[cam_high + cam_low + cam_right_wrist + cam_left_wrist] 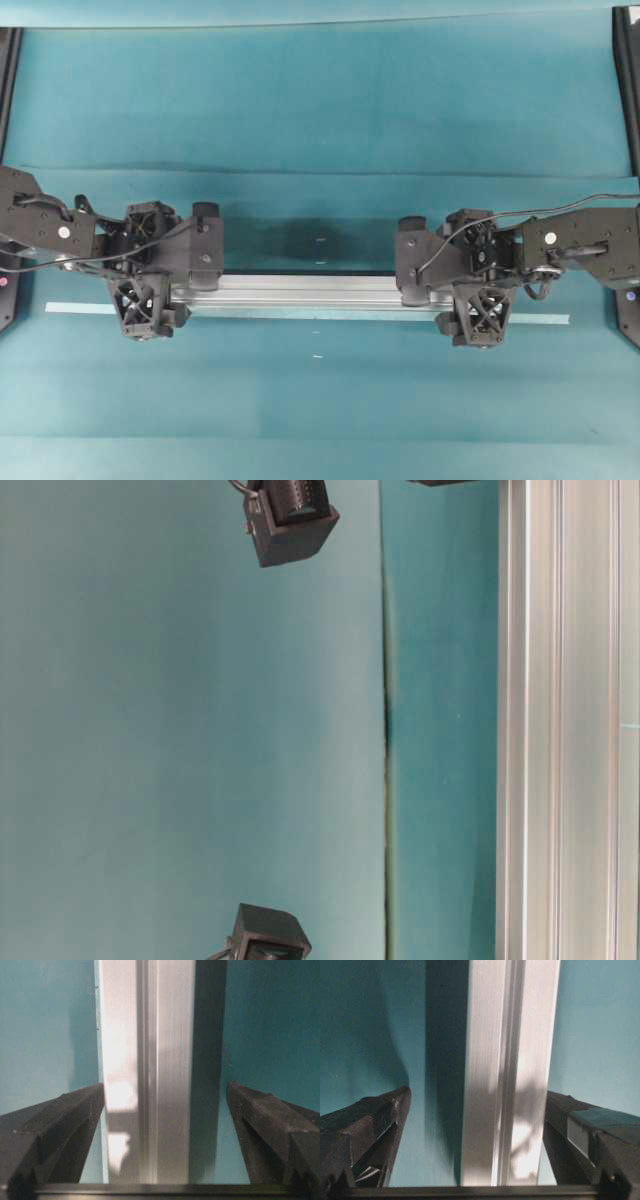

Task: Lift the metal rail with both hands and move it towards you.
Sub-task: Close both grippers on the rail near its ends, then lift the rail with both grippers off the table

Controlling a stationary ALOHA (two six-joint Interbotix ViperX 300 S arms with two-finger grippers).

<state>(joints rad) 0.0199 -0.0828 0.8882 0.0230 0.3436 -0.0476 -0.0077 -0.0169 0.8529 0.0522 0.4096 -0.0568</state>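
1. The left black lattice-framed tool (470, 1160) stands wide apart, one broad finger on each side of the long silver grooved aluminium rail (310, 292), gripping nothing.
2. The right black tool (165, 1155) straddles it likewise, fingers apart.
3. The rail lies flat on the teal desk (320, 110), long axis left-to-right in the overhead view.
4. Only overhead shows the pale tape strip (80, 310) alongside.

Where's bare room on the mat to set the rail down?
Bare mat lies below the tape strip, and another wide patch sits above both arms. It is crowded along the metal rail, where the left tool and right tool straddle it.
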